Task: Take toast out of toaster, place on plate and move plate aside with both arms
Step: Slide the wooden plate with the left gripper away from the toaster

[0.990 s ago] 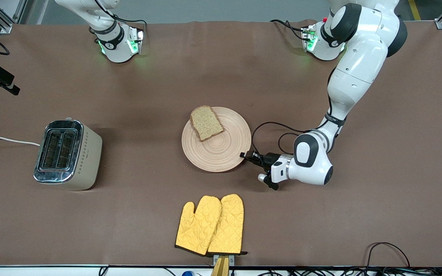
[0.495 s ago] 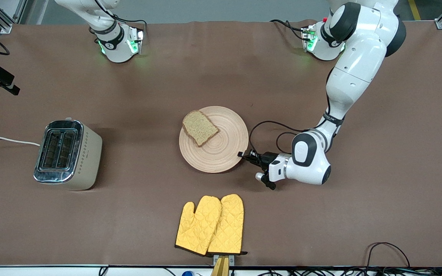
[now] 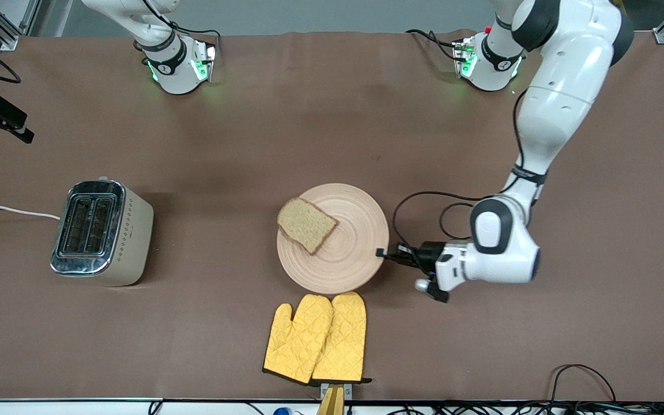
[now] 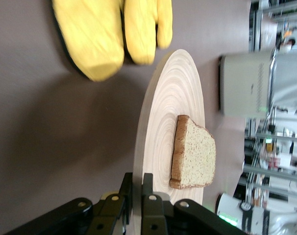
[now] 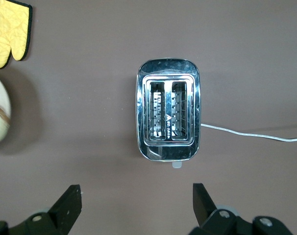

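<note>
Clamped on the rim of the stiff, light wooden plate [image 3: 343, 253], mid-table, the left gripper [image 3: 380, 252] carries the loose toast [image 3: 306, 225]; right gripper [image 5: 137, 203] waits spread wide above the toaster [image 5: 168, 116].

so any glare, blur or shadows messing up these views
Front view: even light, green glow at both bases, soft shadow beside the toaster. Left wrist view: oven mitts slightly blurred, plate and toast sharper. Right wrist view: chrome toaster top reflects light; slots stay readable.

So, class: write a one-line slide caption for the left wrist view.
Left gripper shut on the plate rim, toast on it, beside oven mitts.
</note>
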